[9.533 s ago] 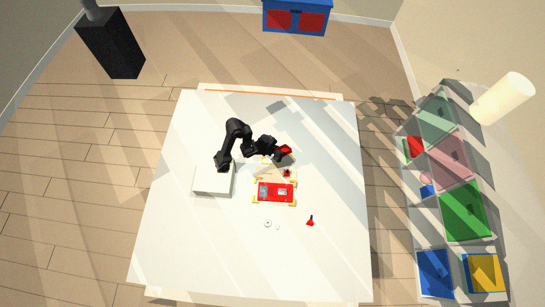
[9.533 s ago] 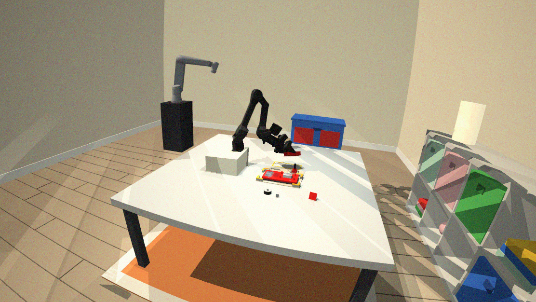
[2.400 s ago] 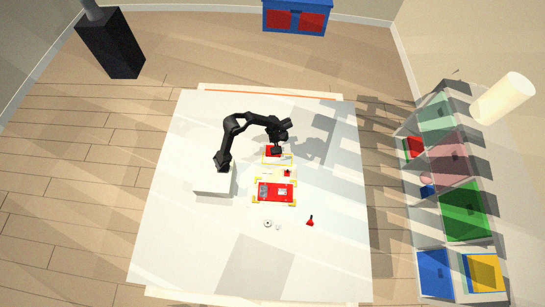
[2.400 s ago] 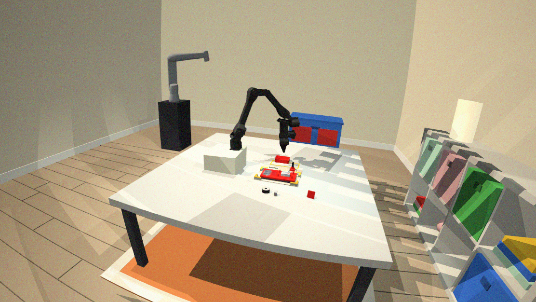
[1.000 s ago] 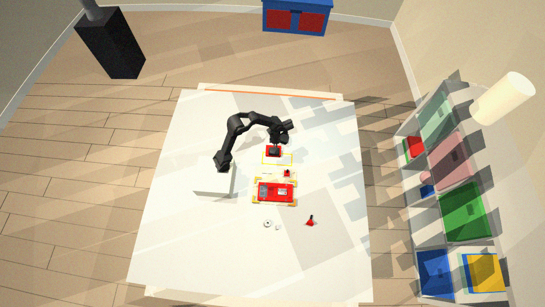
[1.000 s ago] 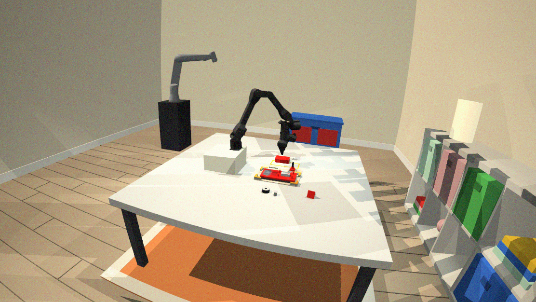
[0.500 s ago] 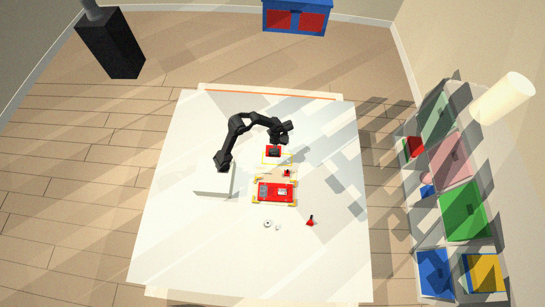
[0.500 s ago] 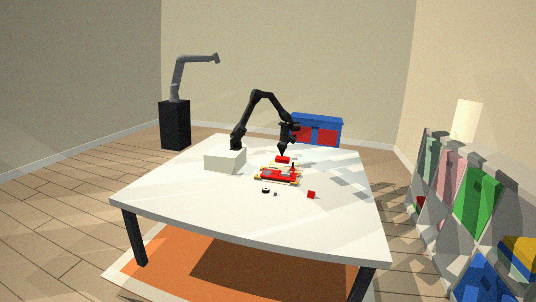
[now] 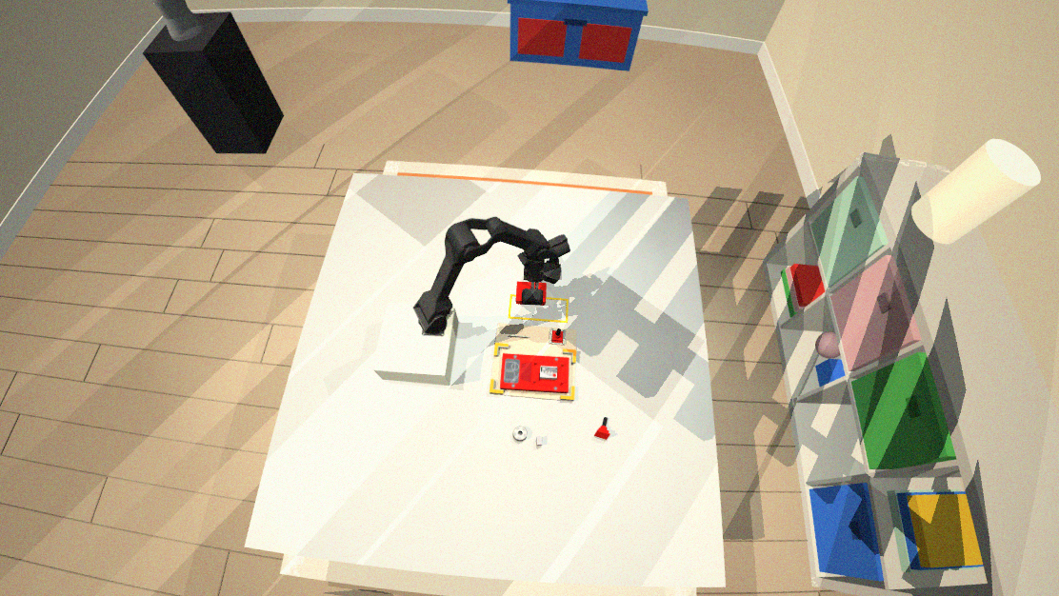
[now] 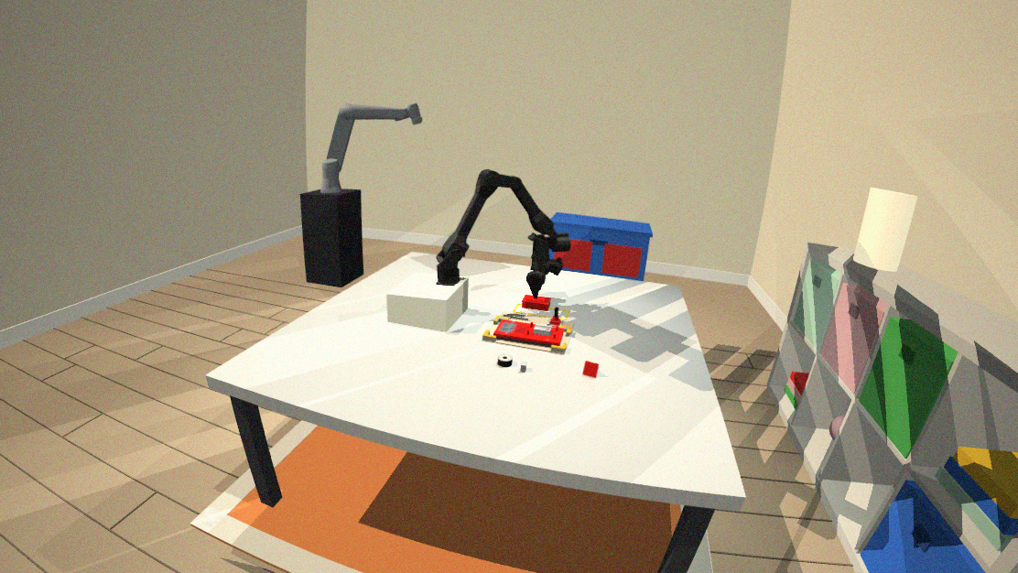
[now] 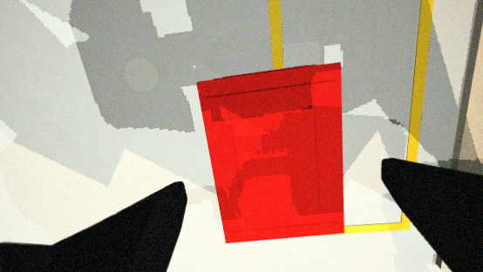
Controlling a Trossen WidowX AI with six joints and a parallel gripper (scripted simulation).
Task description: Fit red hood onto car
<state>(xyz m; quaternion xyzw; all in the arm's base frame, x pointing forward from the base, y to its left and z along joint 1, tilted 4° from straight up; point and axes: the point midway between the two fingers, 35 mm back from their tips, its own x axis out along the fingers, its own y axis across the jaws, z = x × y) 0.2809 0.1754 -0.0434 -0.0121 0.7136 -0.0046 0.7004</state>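
White table (image 10: 398,419) fills the middle of a wood-floored room, and nearest the exterior camera on it lie a small ring-shaped part (image 10: 504,361), a tiny grey cube (image 10: 523,368) and a little red piece (image 10: 590,368), all well apart from the work. Next back sits the red chassis (image 9: 534,372) in its jig (image 9: 497,389) with yellow corner brackets, the engine block (image 9: 549,372) showing a pale label whose marks are too small to read. Just behind that, the red hood (image 11: 275,153) lies flat on the table, overlapping one corner of a yellow outlined rectangle (image 11: 416,109). Right above it hovers the gripper (image 11: 283,205), jaws spread wide, one black finger (image 11: 144,227) on each side of the hood, touching nothing and holding nothing. To the left, the arm rises from a white block (image 10: 427,307). Farther off stand a blue cabinet (image 10: 605,231) with red doors, a black pedestal (image 10: 330,234) carrying a grey arm, and a shelf unit (image 10: 818,255) at the right with coloured bins.
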